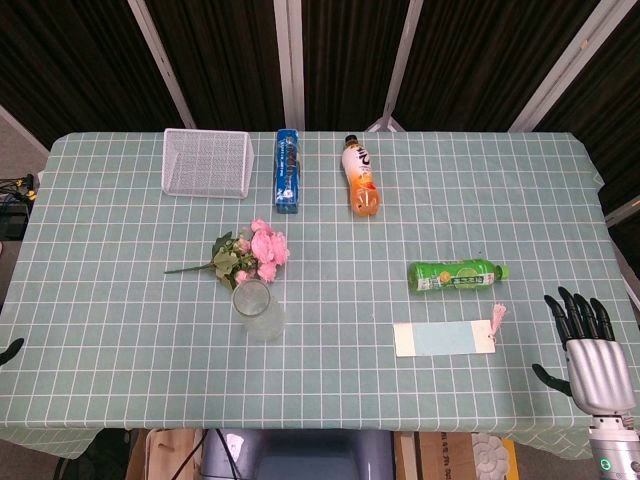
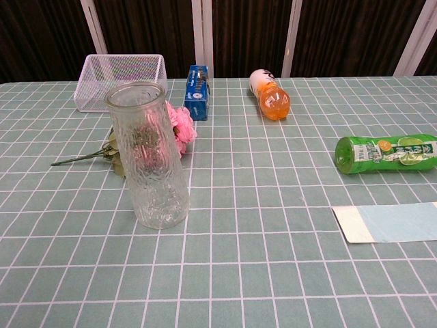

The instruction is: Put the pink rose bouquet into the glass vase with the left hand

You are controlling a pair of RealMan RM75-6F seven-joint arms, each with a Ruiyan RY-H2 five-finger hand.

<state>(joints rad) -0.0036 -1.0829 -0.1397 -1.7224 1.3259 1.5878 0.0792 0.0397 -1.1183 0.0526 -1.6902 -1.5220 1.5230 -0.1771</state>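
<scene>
Lying untouched beside the upright glass vase [image 1: 257, 309], the pink rose bouquet [image 1: 250, 254] awaits the barely visible left robot hand [image 1: 10, 350], its grip unreadable; the right robot hand [image 1: 588, 345] rests spread and empty.

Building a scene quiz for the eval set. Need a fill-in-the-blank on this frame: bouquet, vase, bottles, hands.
1. The pink rose bouquet lies on the table just behind the glass vase, which stands ____.
2. The green bottle lies on its ____.
3. The right hand holds ____.
4. The wire basket is ____ in colour.

Missing words: upright; side; nothing; white
</scene>
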